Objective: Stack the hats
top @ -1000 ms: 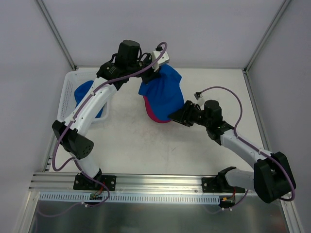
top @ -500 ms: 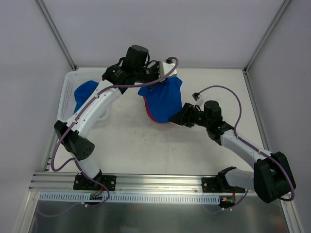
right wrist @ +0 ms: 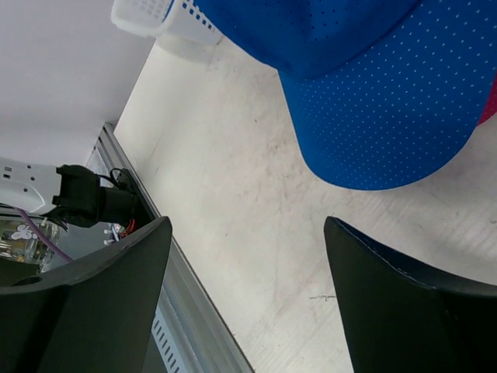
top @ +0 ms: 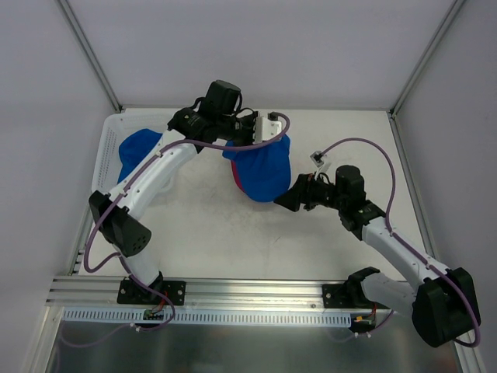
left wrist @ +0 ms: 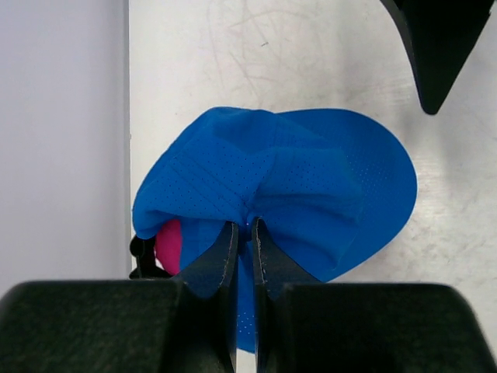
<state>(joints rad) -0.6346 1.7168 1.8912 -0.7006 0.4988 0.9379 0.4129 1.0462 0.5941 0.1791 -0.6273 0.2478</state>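
Note:
My left gripper [top: 250, 146] is shut on the crown fabric of a bright blue hat [top: 262, 169], pinching it at its fingertips [left wrist: 250, 227]. This blue hat [left wrist: 311, 183] lies over a magenta-pink hat, which shows only as a sliver [top: 236, 180] in the top view and beside my left finger [left wrist: 168, 245]. My right gripper [top: 289, 199] is open and empty just right of the blue brim [right wrist: 388, 101], well above the table. Its jaws stand wide apart [right wrist: 248, 225]. A second blue hat [top: 138, 149] lies in the basket.
The white slatted basket [top: 105, 155] stands at the far left; its corner shows in the right wrist view [right wrist: 155, 19]. The aluminium rail [top: 248, 291] runs along the near edge. Grey walls enclose the table at the back and sides.
My left gripper has carried the blue hat right and down over the pink hat. My right gripper has drawn back a little from the hats, toward the near right.

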